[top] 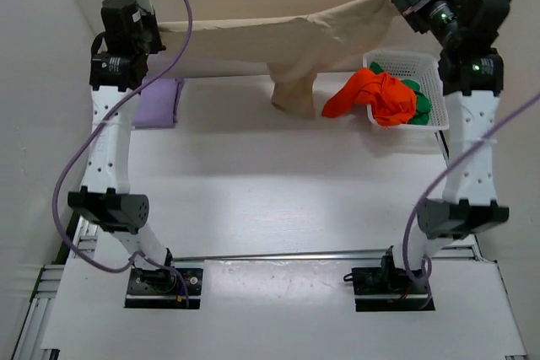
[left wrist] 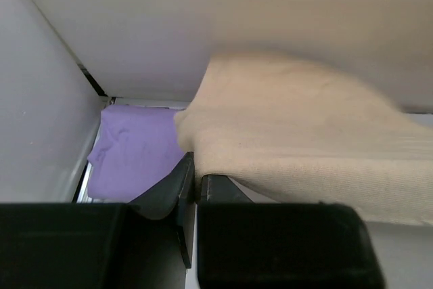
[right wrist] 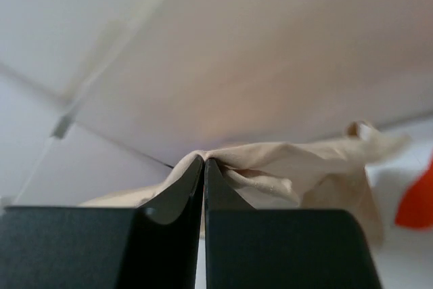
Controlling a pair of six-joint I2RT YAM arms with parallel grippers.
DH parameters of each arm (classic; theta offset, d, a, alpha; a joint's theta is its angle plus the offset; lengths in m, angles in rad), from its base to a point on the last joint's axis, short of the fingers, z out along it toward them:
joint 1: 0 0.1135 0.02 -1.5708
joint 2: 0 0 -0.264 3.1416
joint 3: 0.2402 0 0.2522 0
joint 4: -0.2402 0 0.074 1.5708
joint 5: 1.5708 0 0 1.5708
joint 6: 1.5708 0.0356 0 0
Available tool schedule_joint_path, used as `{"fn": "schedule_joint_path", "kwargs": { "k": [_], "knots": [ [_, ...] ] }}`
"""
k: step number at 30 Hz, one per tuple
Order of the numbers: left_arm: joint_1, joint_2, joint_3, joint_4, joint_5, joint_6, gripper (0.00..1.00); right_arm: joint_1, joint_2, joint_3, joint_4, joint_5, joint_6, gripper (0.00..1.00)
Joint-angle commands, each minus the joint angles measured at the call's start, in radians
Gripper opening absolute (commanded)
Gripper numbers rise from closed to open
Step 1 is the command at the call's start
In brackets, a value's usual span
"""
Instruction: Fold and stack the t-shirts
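My left gripper (left wrist: pixel 194 175) and right gripper (right wrist: pixel 203 164) each pinch the beige shirt (top: pixel 295 31), stretched aloft between them. The purple shirt (top: pixel 159 100) looks folded, far left; the orange shirt (top: pixel 380 94) and green shirt (top: pixel 421 104) lie unfolded in the basket (top: pixel 426 63).

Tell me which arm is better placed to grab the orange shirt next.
Right, probably: the orange shirt spills from the basket near the right tool, while the left tool hangs above the lavender shirt. Both are shut on the beige shirt, so release first.
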Motion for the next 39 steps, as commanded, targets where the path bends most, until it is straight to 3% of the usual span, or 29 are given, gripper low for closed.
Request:
{"fn": "schedule_joint_path", "kwargs": {
  "k": [1, 4, 7, 13, 18, 21, 24, 30, 35, 39],
  "knots": [
    [-0.010, -0.093, -0.159, 0.024, -0.024, 0.000, 0.10, 0.012, -0.105, -0.099, 0.058, -0.002, -0.083, 0.01],
    [-0.010, -0.177, -0.329, 0.024, -0.048, 0.000, 0.10, 0.043, -0.272, -0.303, 0.058, 0.030, -0.136, 0.01],
    [0.000, -0.272, -0.453, 0.024, -0.070, 0.000, 0.10, 0.089, -0.522, -0.609, 0.058, 0.100, -0.196, 0.01],
    [0.001, -0.477, -0.868, 0.024, -0.061, 0.000, 0.10, 0.135, -0.877, -1.119, -0.039, 0.163, -0.195, 0.01],
    [-0.055, -0.676, -1.239, -0.003, -0.061, 0.000, 0.12, 0.153, -1.064, -1.405, -0.194, 0.144, -0.150, 0.01],
    [-0.064, -0.750, -1.371, -0.055, -0.061, 0.000, 0.12, 0.153, -1.179, -1.537, -0.275, 0.115, -0.104, 0.01],
    [-0.064, -0.802, -1.457, -0.150, -0.048, 0.000, 0.13, 0.153, -1.274, -1.590, -0.349, 0.084, -0.071, 0.01],
    [-0.064, -0.906, -1.577, -0.290, -0.013, 0.000, 0.14, 0.153, -1.296, -1.631, -0.430, 0.084, -0.071, 0.01],
    [-0.064, -0.917, -1.614, -0.302, -0.013, 0.000, 0.16, 0.153, -1.178, -1.597, -0.366, 0.084, -0.097, 0.01],
    [-0.052, -0.864, -1.561, -0.266, 0.010, 0.000, 0.16, 0.153, -0.979, -1.541, -0.257, 0.094, -0.158, 0.01]
  ]
}}
